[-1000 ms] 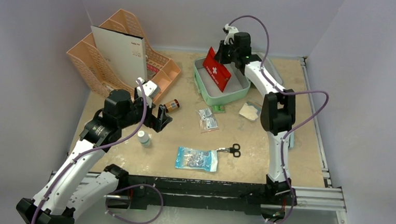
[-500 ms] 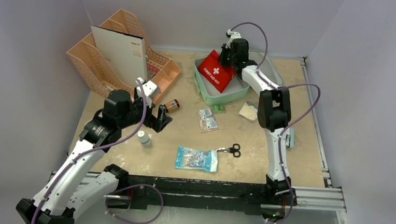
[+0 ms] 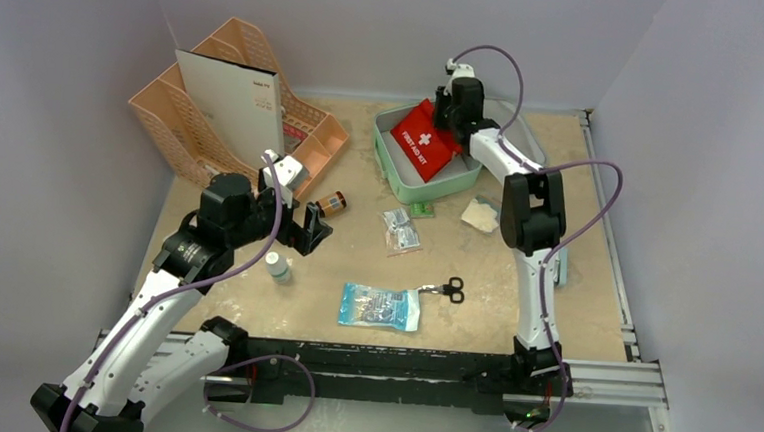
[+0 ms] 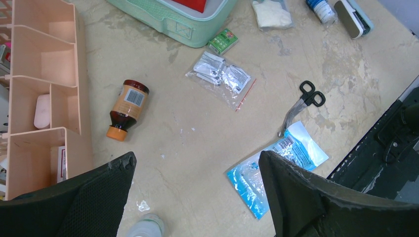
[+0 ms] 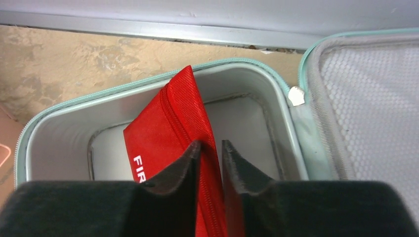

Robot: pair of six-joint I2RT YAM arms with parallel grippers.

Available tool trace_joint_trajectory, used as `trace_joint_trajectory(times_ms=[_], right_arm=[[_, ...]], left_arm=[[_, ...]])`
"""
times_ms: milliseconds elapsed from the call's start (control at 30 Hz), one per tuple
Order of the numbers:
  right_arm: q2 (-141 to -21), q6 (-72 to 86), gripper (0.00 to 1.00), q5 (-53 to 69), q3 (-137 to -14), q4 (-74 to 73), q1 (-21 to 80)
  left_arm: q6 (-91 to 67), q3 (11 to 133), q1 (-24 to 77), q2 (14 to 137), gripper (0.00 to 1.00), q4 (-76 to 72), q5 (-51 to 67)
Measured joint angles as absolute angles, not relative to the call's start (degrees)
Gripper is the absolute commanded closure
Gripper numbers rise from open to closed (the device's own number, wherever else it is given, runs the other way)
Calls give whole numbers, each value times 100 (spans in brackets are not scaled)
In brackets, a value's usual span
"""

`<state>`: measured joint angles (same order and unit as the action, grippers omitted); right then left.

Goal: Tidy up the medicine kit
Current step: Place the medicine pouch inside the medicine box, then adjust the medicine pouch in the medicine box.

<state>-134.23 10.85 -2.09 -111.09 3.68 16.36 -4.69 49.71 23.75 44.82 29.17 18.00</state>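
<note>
Right gripper: slightly open at red pouch (image 5: 165, 123)
Pouch: tilted inside open medicine kit (image 3: 402, 174), at the back, just right of centre
Left gripper (image 4: 196, 159): spread wide, empty, near left

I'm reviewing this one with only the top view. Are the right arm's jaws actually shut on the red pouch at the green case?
Observer: No. In the right wrist view the right gripper has its jaws slightly parted around the red pouch along its zippered edge. The pouch leans inside the medicine kit.
Reviewer: Something sits beside that arm's lower link, but I can't make it out.
Observer: The left wrist view shows a blue-topped bottle and a white flat device lying just beyond the white packet.
</note>
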Motion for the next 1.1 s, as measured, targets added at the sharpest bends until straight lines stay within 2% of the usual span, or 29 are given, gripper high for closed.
trace_joint_trajectory(times_ms=[233,533,867,1100], right_arm=[[-13117,1000,60,-412,-11093,325,1636],[-12060,875,55,-266,-10506,349,1638],[-12151,314,67,701,-9874,261,1938],[-12711,150,69,1031,-9878,202,2335]], left_arm=[[-469,4971,2375,4475,5,2917,1789],[-469,4971,2375,4372,5,2917,1726],[-469,4969,2375,4338,5,2923,1603],[-467,4969,2375,4338,4,2926,1564]])
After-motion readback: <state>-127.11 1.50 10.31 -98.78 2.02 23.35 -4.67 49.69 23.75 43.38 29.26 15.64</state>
